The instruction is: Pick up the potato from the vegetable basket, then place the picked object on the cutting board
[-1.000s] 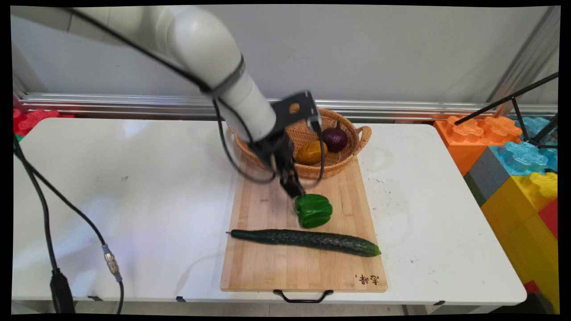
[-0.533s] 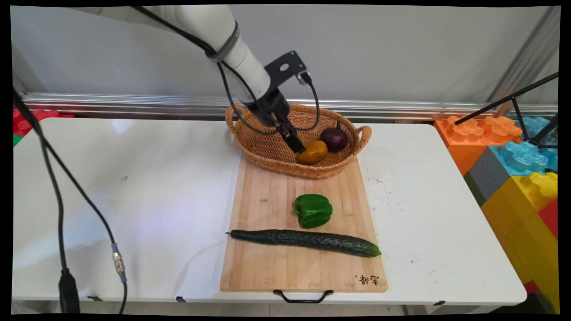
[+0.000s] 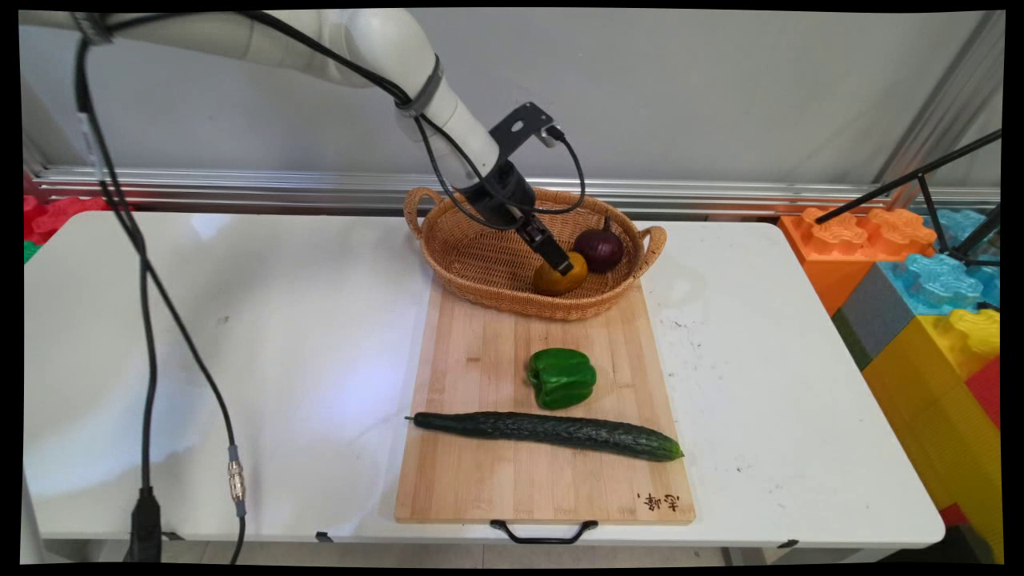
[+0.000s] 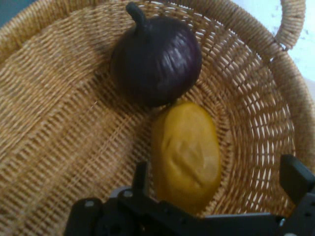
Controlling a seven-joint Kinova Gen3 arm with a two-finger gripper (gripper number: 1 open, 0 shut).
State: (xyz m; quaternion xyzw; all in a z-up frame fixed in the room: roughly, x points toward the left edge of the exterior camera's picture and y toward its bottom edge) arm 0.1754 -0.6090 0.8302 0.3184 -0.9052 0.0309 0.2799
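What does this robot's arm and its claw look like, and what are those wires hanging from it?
The white arm is made of smooth, rounded tube sections, with a grey band near the wrist. It ends in a black two-finger gripper with a jointed linkage. A flat black bracket with a round hole sticks out at the wrist. Thin black cables drape from the arm, one with a metal connector.

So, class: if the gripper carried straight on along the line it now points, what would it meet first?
Most likely the potato in the basket: the gripper points down at it, open jaws to either side. The onion lies beyond. How much gap is left is hard to judge.
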